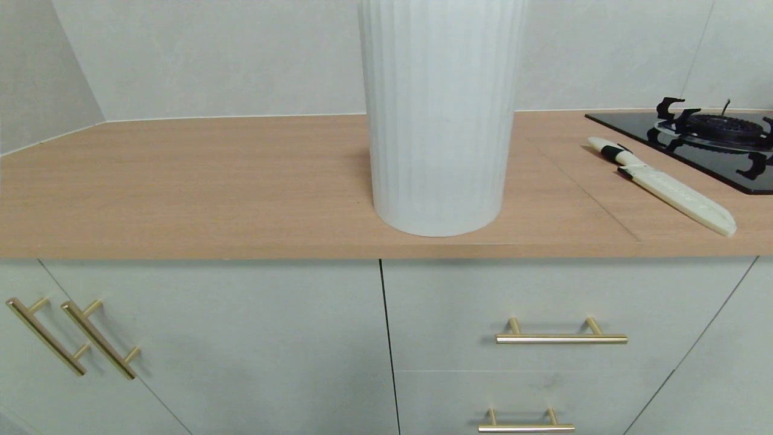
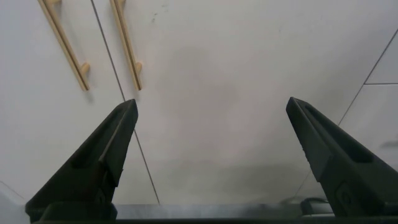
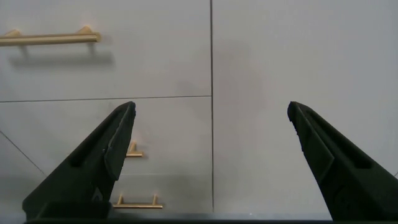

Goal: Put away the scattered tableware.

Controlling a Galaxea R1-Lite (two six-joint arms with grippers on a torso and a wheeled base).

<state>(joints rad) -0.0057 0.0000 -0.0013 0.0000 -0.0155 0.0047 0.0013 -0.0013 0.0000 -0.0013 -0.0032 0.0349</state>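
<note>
A cream-coloured knife [image 1: 664, 186] with a black band on its handle lies on the wooden countertop [image 1: 211, 181] at the right, beside the stove. A tall white ribbed container [image 1: 439, 115] stands near the counter's front edge, in the middle. My left gripper [image 2: 211, 109] is open and empty, facing white cabinet doors with gold handles [image 2: 127, 43]. My right gripper [image 3: 211, 112] is also open and empty, facing the white drawer fronts with gold handles [image 3: 50, 38].
A black glass stove [image 1: 706, 139] with a burner grate occupies the counter's far right. Below the counter are white cabinet doors [image 1: 211, 344] and drawers with gold bar handles [image 1: 561, 338]. White walls enclose the back and left.
</note>
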